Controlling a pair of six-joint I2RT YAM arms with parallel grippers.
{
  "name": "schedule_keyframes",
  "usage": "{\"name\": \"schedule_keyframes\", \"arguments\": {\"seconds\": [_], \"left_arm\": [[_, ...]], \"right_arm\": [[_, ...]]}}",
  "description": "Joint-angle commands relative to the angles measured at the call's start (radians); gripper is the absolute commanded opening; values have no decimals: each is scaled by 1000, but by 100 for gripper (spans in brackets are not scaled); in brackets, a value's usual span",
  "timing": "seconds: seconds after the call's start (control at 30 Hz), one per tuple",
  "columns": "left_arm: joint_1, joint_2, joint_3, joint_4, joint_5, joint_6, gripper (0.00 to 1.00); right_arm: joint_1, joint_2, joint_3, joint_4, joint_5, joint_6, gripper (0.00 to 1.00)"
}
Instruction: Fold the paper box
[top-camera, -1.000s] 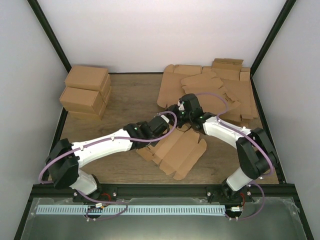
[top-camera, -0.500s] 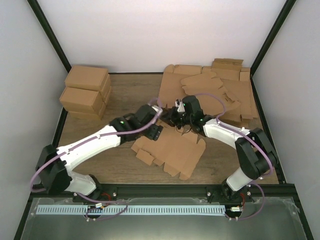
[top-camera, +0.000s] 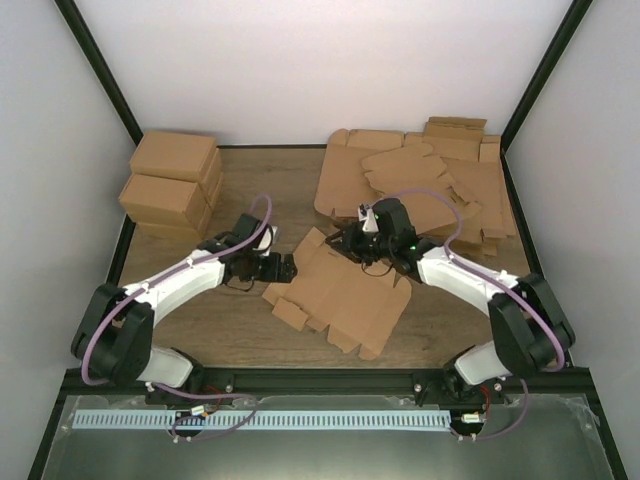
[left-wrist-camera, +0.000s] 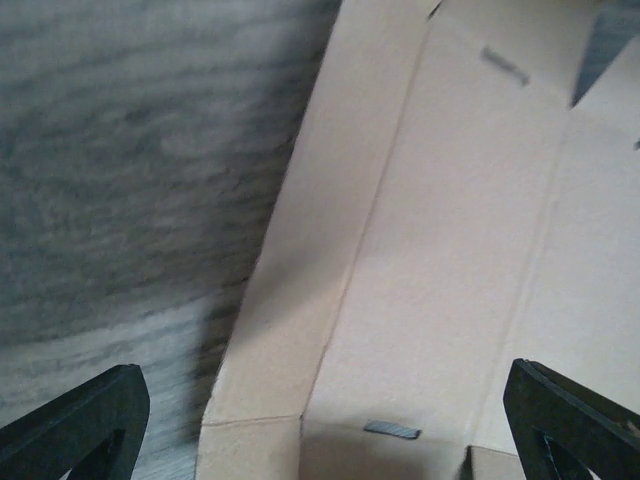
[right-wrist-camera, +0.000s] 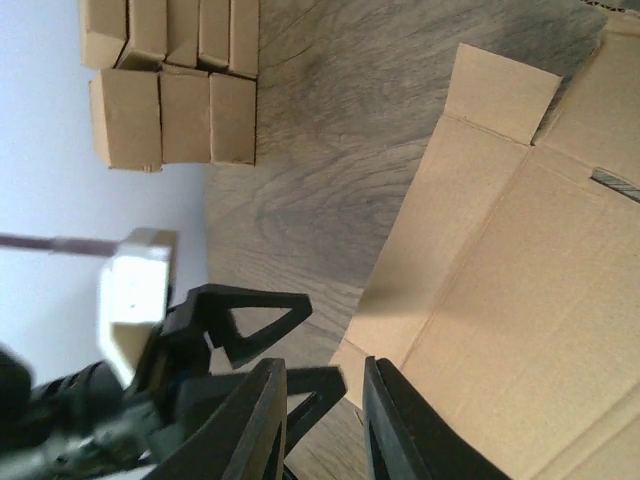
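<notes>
The paper box (top-camera: 345, 300) is a flat brown cardboard blank lying unfolded on the wooden table (top-camera: 265, 190) at centre. My left gripper (top-camera: 288, 268) stands wide open at the blank's left edge, nothing between its fingers. In the left wrist view the blank (left-wrist-camera: 450, 250) lies under the left gripper (left-wrist-camera: 320, 435), with a side flap creased along the table. My right gripper (top-camera: 345, 243) hovers over the blank's far left corner. In the right wrist view the right gripper (right-wrist-camera: 325, 420) shows a narrow gap, holding nothing, beside the blank (right-wrist-camera: 520, 260) and the left gripper (right-wrist-camera: 250, 330).
Folded brown cartons (top-camera: 170, 185) are stacked at the back left, also seen in the right wrist view as cartons (right-wrist-camera: 170, 90). A pile of flat cardboard blanks (top-camera: 430, 170) covers the back right. White walls and a black frame close the table in.
My left gripper opened, let go of the blank and drew back to the left. The blank slid slightly and now lies flat. The right gripper shifted a little toward the table's near side.
</notes>
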Motion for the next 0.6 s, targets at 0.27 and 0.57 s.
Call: {"name": "schedule_keyframes", "arguments": {"seconds": [0.27,0.57], "left_arm": [[5,54,-123,200,36,-93,100],[6,59,-152,237,28,-80,100]], "right_arm": [[-5,-259,-288,-14,-162,-186,1],[-4,-341,-474,58,-196,-163,1]]}}
